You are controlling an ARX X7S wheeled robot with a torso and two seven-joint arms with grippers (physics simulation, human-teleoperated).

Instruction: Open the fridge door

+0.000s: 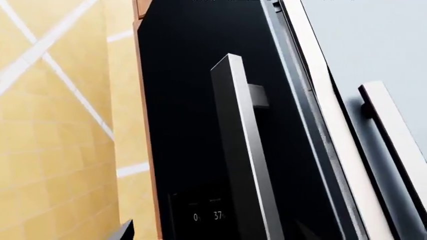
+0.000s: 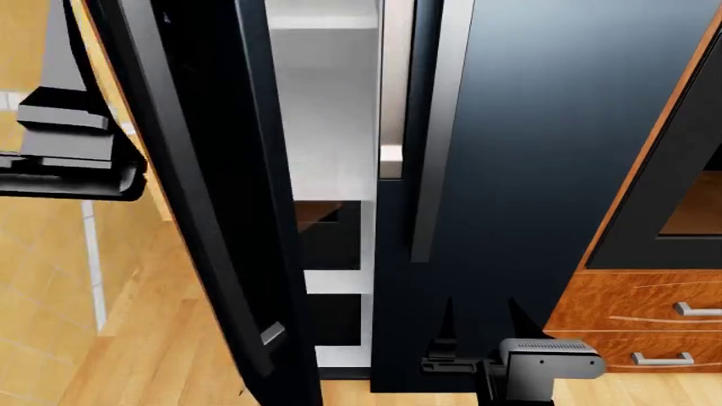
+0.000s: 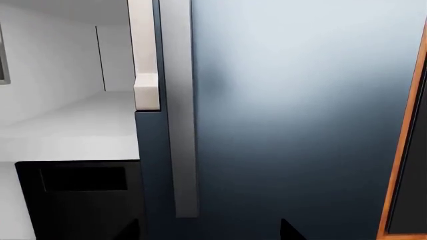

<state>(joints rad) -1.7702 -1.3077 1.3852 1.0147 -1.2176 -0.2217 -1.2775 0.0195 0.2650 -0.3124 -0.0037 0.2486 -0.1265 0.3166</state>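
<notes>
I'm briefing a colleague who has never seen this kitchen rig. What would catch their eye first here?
The fridge fills the head view, its left door swung open at that view's left. White shelves show in the gap beside the shut right door. A silver handle runs down that right door, and wooden drawers sit to the fridge's right.

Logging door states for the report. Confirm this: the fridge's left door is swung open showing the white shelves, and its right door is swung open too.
One part is wrong. The fridge's left door is swung open, exposing the white shelves, but the right door is shut, its face flat beside the wooden cabinet. The head view shows it.
</notes>
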